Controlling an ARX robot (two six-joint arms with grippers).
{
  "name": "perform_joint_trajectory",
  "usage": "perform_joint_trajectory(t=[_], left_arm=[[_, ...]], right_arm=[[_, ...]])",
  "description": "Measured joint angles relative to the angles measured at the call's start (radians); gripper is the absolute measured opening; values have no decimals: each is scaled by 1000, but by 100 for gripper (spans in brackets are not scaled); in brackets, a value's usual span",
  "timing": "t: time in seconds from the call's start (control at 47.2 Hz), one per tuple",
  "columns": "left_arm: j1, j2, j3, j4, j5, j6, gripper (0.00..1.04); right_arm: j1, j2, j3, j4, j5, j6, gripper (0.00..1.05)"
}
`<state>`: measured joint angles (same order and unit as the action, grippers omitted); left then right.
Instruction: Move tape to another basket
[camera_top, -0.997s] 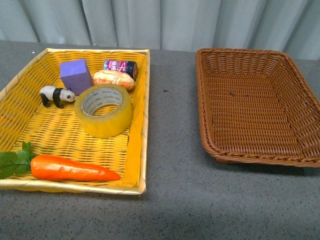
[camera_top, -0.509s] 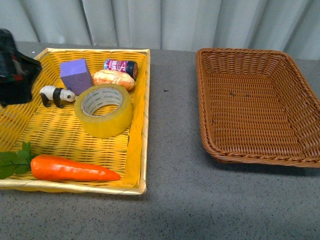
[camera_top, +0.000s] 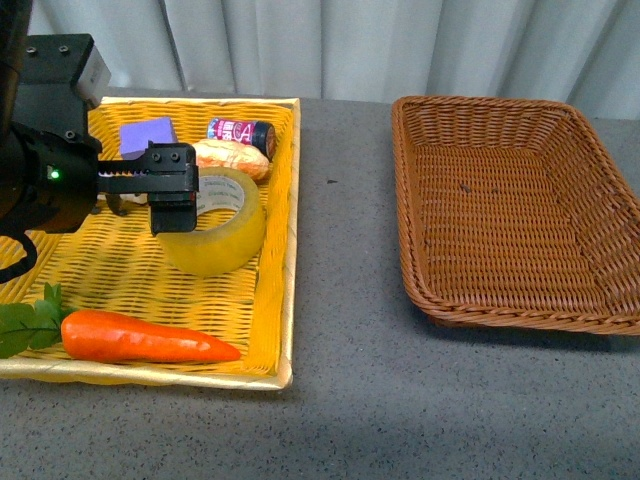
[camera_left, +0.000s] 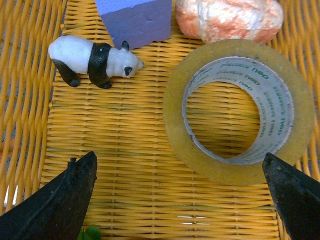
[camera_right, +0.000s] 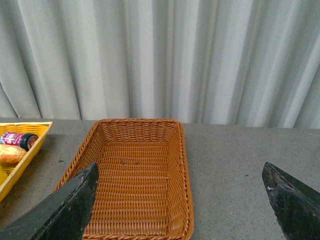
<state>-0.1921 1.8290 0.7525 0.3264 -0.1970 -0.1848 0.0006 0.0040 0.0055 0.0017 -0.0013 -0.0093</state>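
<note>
1. The tape (camera_top: 222, 240) lies flat in the yellow basket (camera_top: 285, 300), close to its right wall. The bread (camera_top: 228, 157) is just behind it and the panda (camera_left: 85, 57) is off to its left. A strip of grey table (camera_top: 345, 250) separates that from the brown basket (camera_top: 500, 210).
2. Your left gripper (camera_top: 172, 188) hangs over the tape's left part, jaws spread wide, gripping nothing. The right gripper (camera_right: 180, 170) is spread wide too, facing the brown basket.
3. Earlier no arm showed out front, and now the left one's come in from the left. The tape hasn't budged.
</note>
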Motion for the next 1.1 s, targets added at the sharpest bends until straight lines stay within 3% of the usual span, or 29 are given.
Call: perform_joint_trajectory(t=[0.297, 0.933, 1.103], left_arm=[[0, 105, 137, -124, -29, -1, 98], [4, 217, 275, -236, -43, -58, 98], [4, 229, 285, -245, -50, -63, 76]], right_arm=[[0, 0, 0, 0, 0, 0, 96], [0, 0, 0, 0, 0, 0, 96], [0, 0, 0, 0, 0, 0, 96]])
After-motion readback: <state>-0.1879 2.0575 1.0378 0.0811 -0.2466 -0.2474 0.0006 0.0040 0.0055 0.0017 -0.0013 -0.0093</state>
